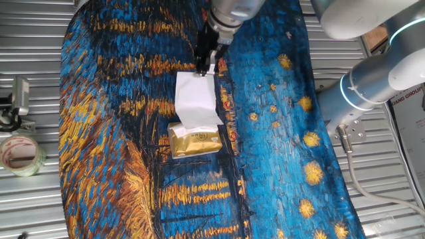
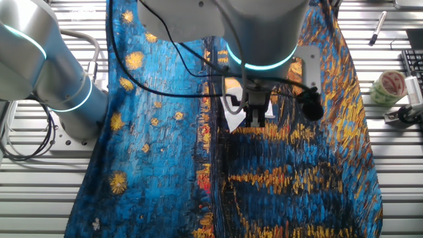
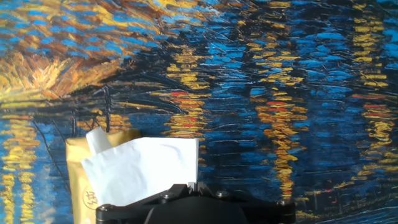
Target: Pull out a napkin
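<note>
The white napkin stretches from the top of the gold tissue pack up to my gripper. The gripper is shut on the napkin's far edge, well above the cloth. In the hand view the napkin spreads out from the jaws at the bottom edge and covers part of the pack. A second tissue tip pokes out of the pack. In the other fixed view my gripper hangs under the arm, with a bit of napkin showing beside it; the pack is mostly hidden there.
A blue and gold painted cloth covers the table. A tape roll and a metal clip lie off the cloth on the slatted surface. The other fixed view shows the tape roll and a pen.
</note>
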`<state>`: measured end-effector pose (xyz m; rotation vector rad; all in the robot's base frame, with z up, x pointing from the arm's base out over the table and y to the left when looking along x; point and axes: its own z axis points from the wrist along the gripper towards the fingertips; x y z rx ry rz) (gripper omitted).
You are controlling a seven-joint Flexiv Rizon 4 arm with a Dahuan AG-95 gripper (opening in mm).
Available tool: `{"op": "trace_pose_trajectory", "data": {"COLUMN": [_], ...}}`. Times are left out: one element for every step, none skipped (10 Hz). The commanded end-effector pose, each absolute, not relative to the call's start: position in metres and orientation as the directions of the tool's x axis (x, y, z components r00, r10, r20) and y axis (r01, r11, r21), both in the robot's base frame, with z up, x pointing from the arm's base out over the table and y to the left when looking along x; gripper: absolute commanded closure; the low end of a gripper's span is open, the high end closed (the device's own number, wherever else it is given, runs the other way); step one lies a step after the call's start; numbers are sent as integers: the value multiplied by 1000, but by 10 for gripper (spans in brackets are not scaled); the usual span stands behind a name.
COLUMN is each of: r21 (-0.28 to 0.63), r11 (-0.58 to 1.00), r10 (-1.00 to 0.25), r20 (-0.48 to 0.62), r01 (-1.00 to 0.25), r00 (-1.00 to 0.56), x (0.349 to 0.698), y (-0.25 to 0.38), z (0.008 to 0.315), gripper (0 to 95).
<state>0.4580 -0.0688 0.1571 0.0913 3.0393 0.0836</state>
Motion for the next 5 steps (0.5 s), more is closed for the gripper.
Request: {"op": "trace_pose_trajectory", "data": {"r21": [66, 71, 74, 74, 74], "r11": [996, 996, 997, 997, 997], "r10": [65, 55, 41, 33, 32], "r20": [-105, -106, -109, -109, -109], "r01": [58, 47, 33, 25, 24], "r00": [-992, -993, -993, -994, -994], "x": [458, 456, 454, 453, 452], "y": [-73, -77, -82, -86, -87], "z": [154, 153, 153, 153, 153], "gripper": [950, 950, 950, 950, 950]}}
